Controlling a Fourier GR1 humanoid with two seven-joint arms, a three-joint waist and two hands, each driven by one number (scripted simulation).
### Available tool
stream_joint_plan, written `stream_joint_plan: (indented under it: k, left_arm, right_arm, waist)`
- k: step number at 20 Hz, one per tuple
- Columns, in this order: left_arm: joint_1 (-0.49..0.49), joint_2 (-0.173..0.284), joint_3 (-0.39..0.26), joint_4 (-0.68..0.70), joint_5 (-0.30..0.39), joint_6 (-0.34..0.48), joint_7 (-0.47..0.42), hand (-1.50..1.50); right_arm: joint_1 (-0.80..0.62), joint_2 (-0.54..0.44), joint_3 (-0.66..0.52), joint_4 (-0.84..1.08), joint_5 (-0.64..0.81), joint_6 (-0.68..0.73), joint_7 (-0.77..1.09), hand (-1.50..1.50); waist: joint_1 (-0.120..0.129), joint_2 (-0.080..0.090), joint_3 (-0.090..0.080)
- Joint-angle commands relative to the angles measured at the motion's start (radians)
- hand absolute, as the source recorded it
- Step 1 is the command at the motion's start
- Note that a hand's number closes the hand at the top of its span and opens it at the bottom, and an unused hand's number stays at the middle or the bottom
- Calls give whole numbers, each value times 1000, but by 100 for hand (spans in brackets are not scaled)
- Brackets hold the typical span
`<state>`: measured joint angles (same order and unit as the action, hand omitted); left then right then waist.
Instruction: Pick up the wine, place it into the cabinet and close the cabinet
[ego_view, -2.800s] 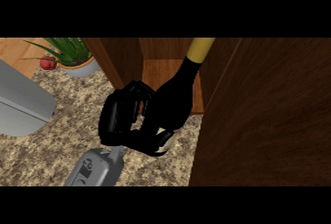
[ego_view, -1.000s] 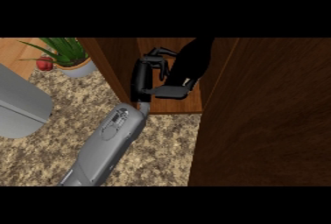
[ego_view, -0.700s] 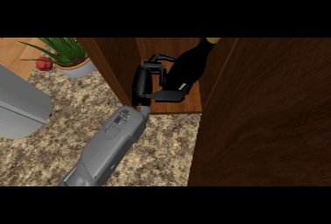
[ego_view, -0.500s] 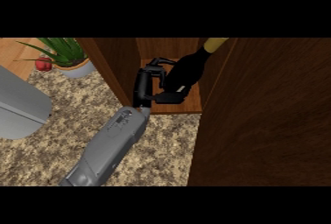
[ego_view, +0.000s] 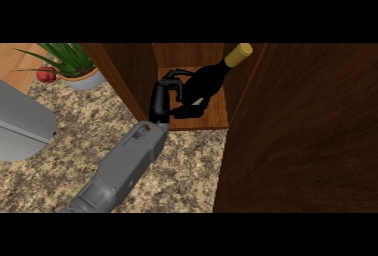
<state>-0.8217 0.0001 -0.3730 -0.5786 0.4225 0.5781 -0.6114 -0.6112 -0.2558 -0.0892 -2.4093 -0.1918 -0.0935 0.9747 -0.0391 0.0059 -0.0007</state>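
The wine bottle (ego_view: 210, 80) is dark with a gold-capped neck (ego_view: 238, 54). It leans inside the open wooden cabinet (ego_view: 214, 117), neck towards the upper right, over the shelf floor. My left hand (ego_view: 164, 97) reaches into the cabinet from the lower left and is shut on the bottle's body, fingers curled round its left side and thumb below. The bottle's base is hidden behind the hand. My right hand shows in no view.
The open dark cabinet door (ego_view: 303, 130) fills the right side. The cabinet's left wall (ego_view: 122, 75) stands close beside my hand. A potted plant (ego_view: 74, 67) and a red fruit (ego_view: 46, 74) sit at the back left; a grey object (ego_view: 22, 127) lies on the speckled counter (ego_view: 66, 165).
My left hand has carried the bottle up from the counter's edge into the cabinet. In the last half second it has barely shifted.
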Motion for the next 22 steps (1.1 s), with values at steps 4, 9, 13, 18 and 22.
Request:
stream_joint_plan:
  k: [4, 9, 13, 18, 22]
  left_arm:
    - [-89, 0, 62, 116, 90, -35, -83, 150]
    - [-84, 0, 124, 211, 152, -108, -140, 150]
    - [-166, 0, 144, 273, 150, -113, -114, 150]
    - [-256, 10, 204, 369, 137, -130, -123, 150]
    - [-312, 28, 182, 439, 95, -11, -101, 150]
  right_arm:
    - [31, 14, 2, -64, -64, 6, 5, -150]
    - [-20, 8, -13, -45, -84, -7, 23, -150]
    - [70, 22, -2, -68, -108, 36, -12, -150]
    - [45, 53, 73, -74, -23, -7, 8, -150]
    - [53, 38, 27, -47, -69, 28, -24, -150]
  waist:
    - [-2, 2, 0]
    - [-14, 6, -1]
    - [-14, 6, 0]
    - [-14, 9, -1]
    - [-26, 13, 1]
